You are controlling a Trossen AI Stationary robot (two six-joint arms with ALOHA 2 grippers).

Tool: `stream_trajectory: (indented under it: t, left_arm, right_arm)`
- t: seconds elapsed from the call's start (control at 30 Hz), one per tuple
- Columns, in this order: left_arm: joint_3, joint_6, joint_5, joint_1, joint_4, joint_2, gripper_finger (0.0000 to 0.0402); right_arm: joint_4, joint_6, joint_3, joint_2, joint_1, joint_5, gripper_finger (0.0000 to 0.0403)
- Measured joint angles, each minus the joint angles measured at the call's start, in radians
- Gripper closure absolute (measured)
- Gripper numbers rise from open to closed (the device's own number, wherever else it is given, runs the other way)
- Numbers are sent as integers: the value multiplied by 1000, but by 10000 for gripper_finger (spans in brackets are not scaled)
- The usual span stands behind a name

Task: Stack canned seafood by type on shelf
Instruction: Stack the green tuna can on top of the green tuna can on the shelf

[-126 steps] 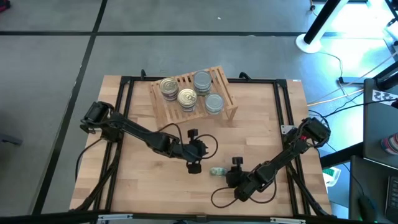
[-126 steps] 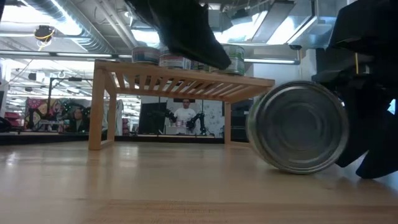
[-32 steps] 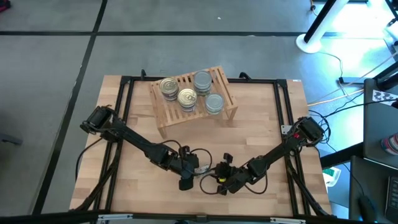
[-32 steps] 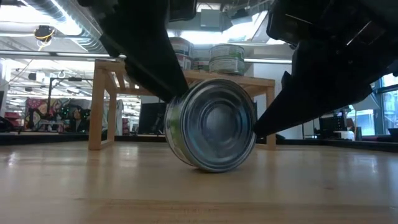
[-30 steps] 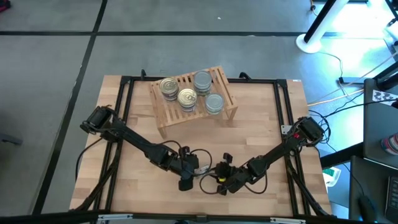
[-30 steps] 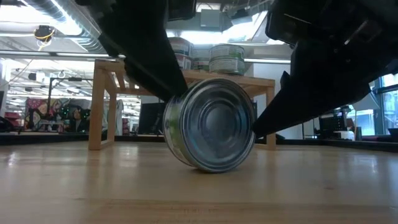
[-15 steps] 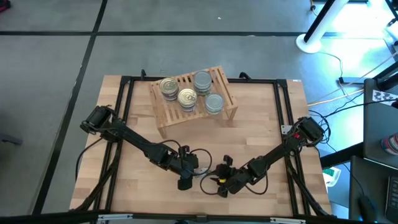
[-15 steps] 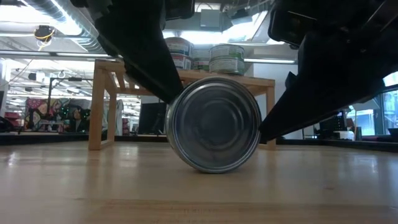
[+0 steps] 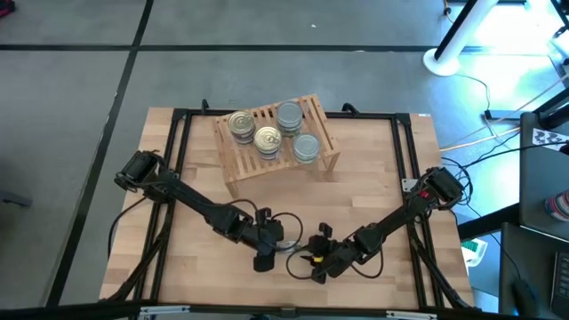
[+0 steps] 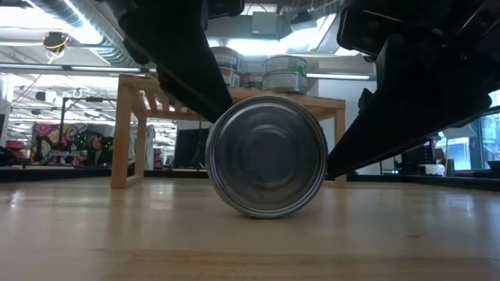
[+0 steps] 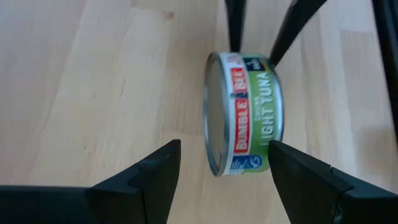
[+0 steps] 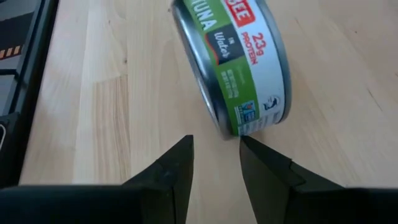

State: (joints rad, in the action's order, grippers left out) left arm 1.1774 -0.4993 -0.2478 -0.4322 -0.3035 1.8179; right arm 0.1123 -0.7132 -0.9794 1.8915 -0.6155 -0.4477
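A tin (image 10: 267,156) with a green label (image 11: 244,112) stands on its curved wall on the table near the front edge, one flat end facing the near edge. My left gripper (image 11: 225,144) is open, its fingers just short of the tin on its left. My right gripper (image 12: 216,140) comes from the right, its fingers a narrow gap apart with nothing between them. The shelf (image 9: 276,133) stands at the back and carries stacks of gold-topped tins (image 9: 241,123) and silver-topped tins (image 9: 289,114). My left gripper has one fingertip (image 11: 273,149) close against the label wall (image 11: 264,134) at the tin's side, slanting down from the table's left. I cannot tell whether it touches; the other finger stands clear of the flat end. My right gripper has one fingertip (image 12: 247,142) at the right side of the tin's curved wall (image 12: 244,127), slanting down from the table's right. It looks to rest against the wall, though the touch itself does not plainly show. The tin stays on the table on its edge.
A black frame rail (image 9: 178,178) runs around the tabletop. Bare wood lies between the shelf (image 10: 156,90) and the tin. Cables loop beside both grippers (image 9: 289,222). In the low view the room behind shows a person far off.
The tin has turned about on its edge: a second ago its label wall showed at its left in the low view, now its flat end faces the near edge squarely. Both grippers have kept their places.
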Motion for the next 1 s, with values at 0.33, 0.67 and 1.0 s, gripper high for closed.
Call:
stream_trajectory:
  t: [0.33, 0.67, 1.0]
  left_arm:
    - [0, -7, 4, -7, 9, -2, 164]
    - [0, -24, -4, -17, 51, -12, 164]
    - [3, -23, -64, -33, 81, -7, 164]
  right_arm:
    - [-1, 0, 0, 0, 1, -4, 272]
    - [-4, 0, 0, 0, 1, -4, 272]
    - [-3, 0, 0, 0, 1, -4, 272]
